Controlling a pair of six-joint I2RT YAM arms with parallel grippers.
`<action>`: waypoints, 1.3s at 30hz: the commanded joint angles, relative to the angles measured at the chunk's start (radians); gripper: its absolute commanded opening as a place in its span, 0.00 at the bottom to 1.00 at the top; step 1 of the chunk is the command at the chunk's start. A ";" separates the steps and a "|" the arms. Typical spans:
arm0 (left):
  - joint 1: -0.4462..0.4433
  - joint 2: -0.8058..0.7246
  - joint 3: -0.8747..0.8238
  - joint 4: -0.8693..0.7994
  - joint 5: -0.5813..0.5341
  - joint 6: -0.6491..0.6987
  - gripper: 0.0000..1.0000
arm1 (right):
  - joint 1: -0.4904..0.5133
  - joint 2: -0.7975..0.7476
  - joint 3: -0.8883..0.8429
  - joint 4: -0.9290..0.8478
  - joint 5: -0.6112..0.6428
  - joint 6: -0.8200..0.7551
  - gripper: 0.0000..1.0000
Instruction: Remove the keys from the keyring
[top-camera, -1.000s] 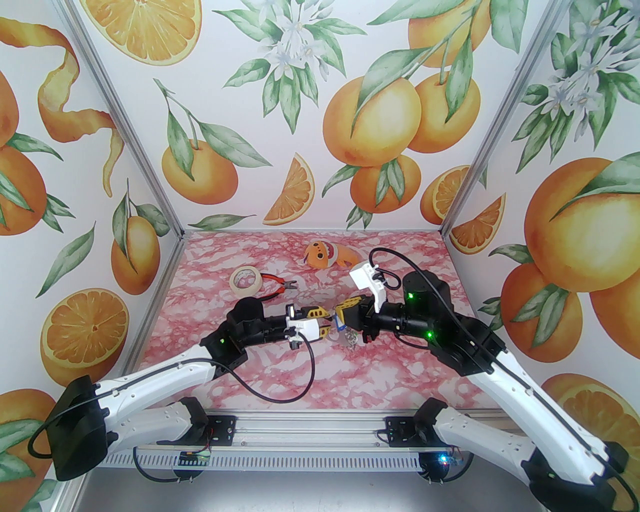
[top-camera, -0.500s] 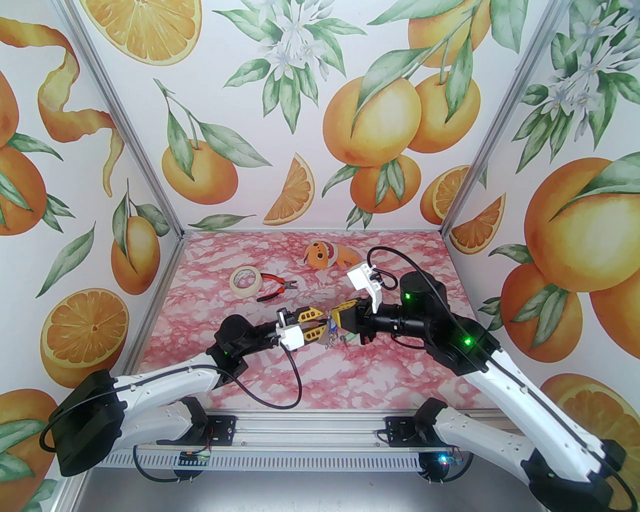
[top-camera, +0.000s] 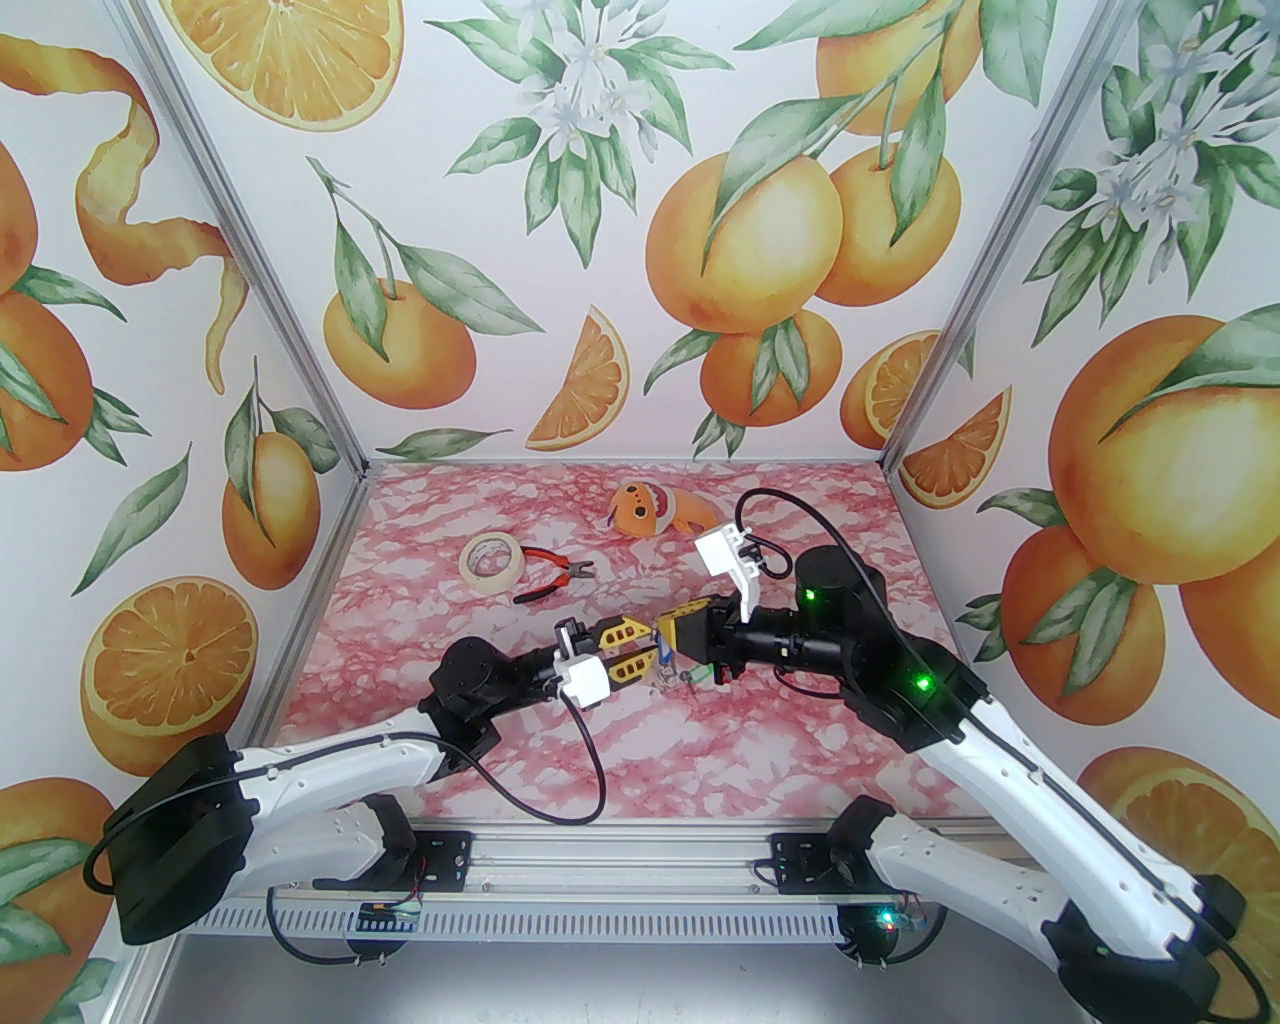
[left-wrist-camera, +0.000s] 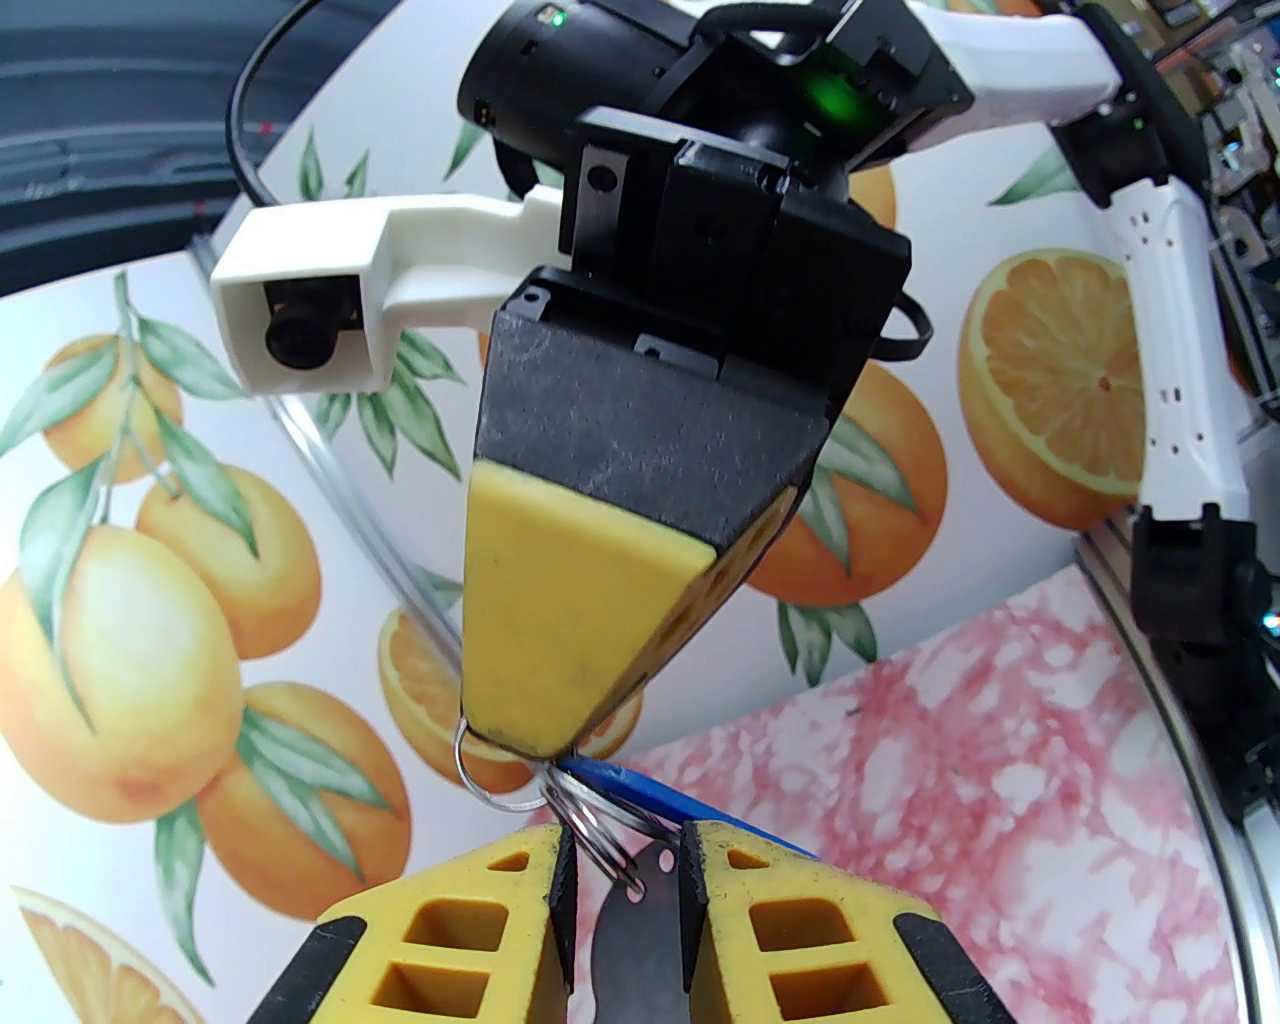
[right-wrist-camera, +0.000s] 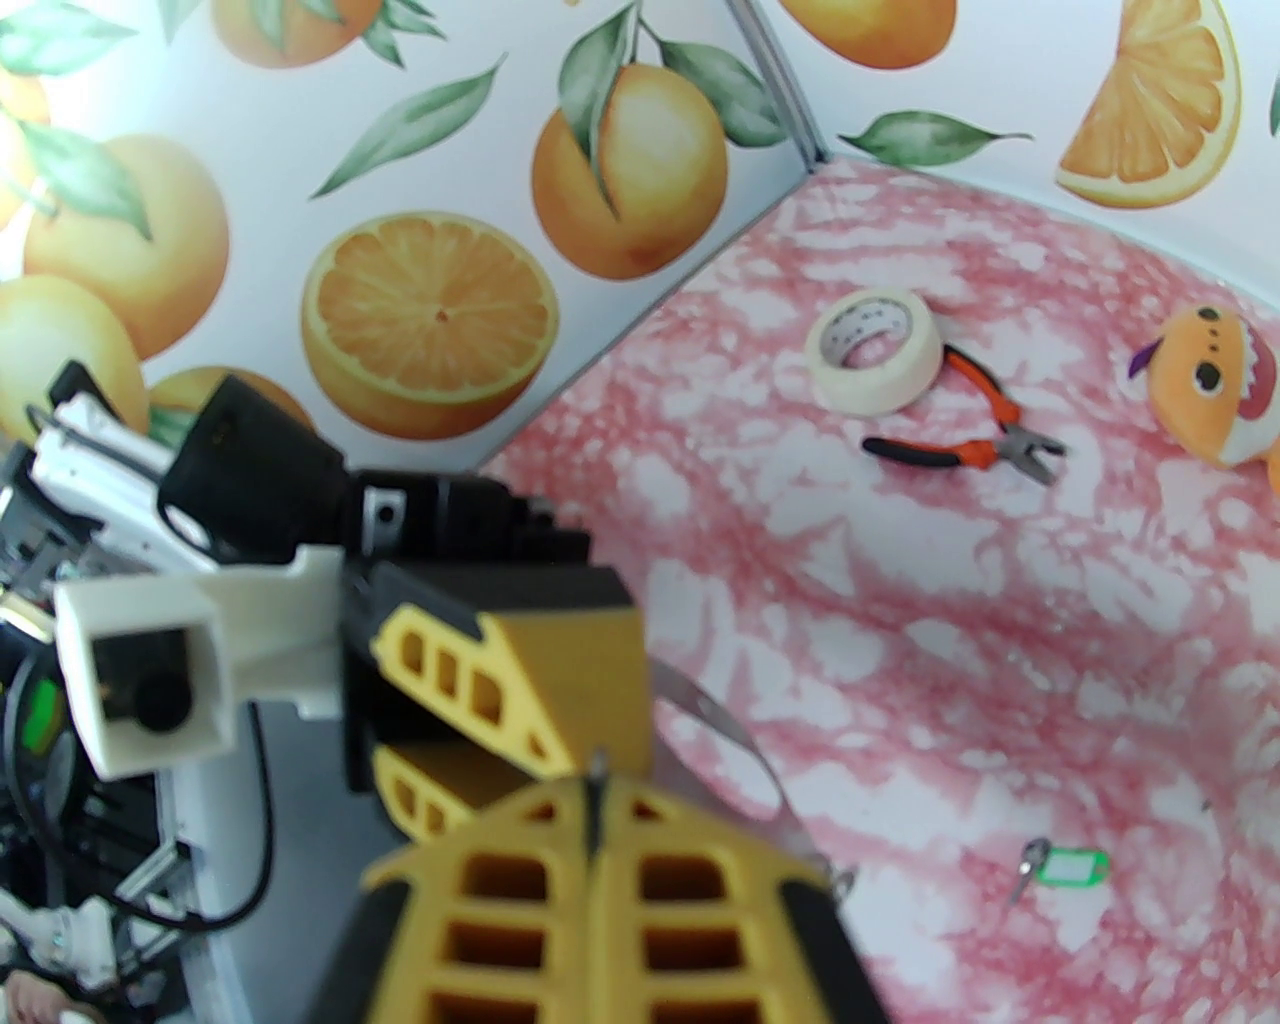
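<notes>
Over the middle of the pink-and-white marbled surface (top-camera: 800, 740), the two arms meet tip to tip, holding the task's things up off it.

The left gripper (left-wrist-camera: 627, 835) has its yellow jaws a narrow way apart on either side of the keyring (left-wrist-camera: 625, 930), a dark grey, flat metal D-shaped loop. I cannot tell whether the pads already press on it. The right gripper (right-wrist-camera: 597, 785) has its jaws together, pinched on a small silver wire ring (left-wrist-camera: 457, 760) that curls out from under their tip. More small rings bunch between that ring and the loop.

At the far left of the surface lie a roll of beige tape (top-camera: 490, 565) and red-handled pliers (top-camera: 550, 578). An orange plush toy (top-camera: 655, 508) lies at the back. All are well apart from the work.

The blue plastic key tag (left-wrist-camera: 625, 790) shows as a sliver just behind the bunched rings, between the two grippers, and looks joined to them. The bright green plastic key tag (right-wrist-camera: 1072, 868) lies by itself on the surface with its tiny metal piece, below and near the right gripper.

By my reading the job is about half done: the green one is off and the blue one remains. What is left is to work the blue tag's ring free of the loop while the other gripper steadies it.
</notes>
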 joint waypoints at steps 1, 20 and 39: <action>-0.003 0.013 -0.002 0.027 -0.027 -0.018 0.23 | -0.005 -0.031 -0.005 0.064 0.012 0.027 0.00; -0.006 0.039 0.041 0.019 0.016 -0.085 0.20 | -0.007 -0.069 -0.037 0.033 0.124 0.022 0.00; -0.008 0.112 0.114 -0.029 -0.021 -0.127 0.15 | -0.006 -0.086 -0.067 0.056 0.163 0.051 0.00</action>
